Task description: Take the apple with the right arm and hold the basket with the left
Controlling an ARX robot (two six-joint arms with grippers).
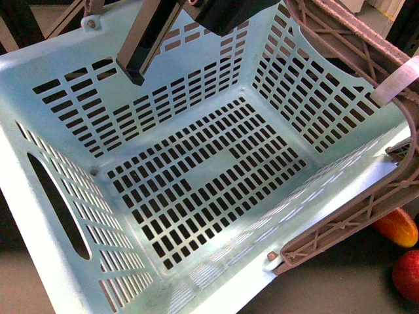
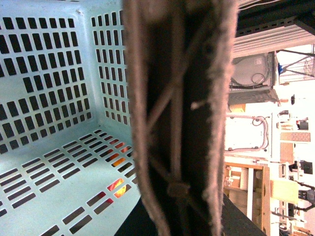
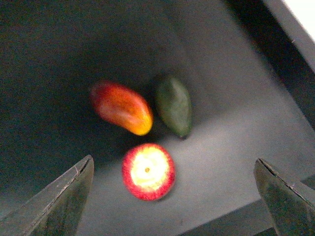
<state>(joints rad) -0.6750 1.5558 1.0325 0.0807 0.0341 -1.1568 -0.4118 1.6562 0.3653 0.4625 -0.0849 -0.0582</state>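
The basket [image 1: 39, 275] fills the front view. It is tipped, with its near pale wall and an oval hand hole closest, and its slotted floor has nothing on it. Just outside its near right corner the apple [image 1: 407, 275] lies on the dark desk [image 1: 340, 288], cut by the picture's edge. A long red-to-orange fruit [image 1: 396, 226] lies just behind the apple, close to the brown lattice handle [image 1: 340, 226]. The handle runs up the basket's right side to a white tape band [image 1: 396, 82]. At the far wall a dark arm [image 1: 222, 13] reaches in from above.

In the right wrist view the right hand [image 3: 173, 159] hangs over the apple with its fingers [image 3: 69, 191] spread wide. It holds nothing, and the apple sits between the fingers without touching either. Beyond the apple the long fruit lies beside a dark green fruit [image 3: 173, 104].

In the left wrist view the handle crosses right in front of the lens. The left hand's fingers are not visible, so its grip cannot be told.
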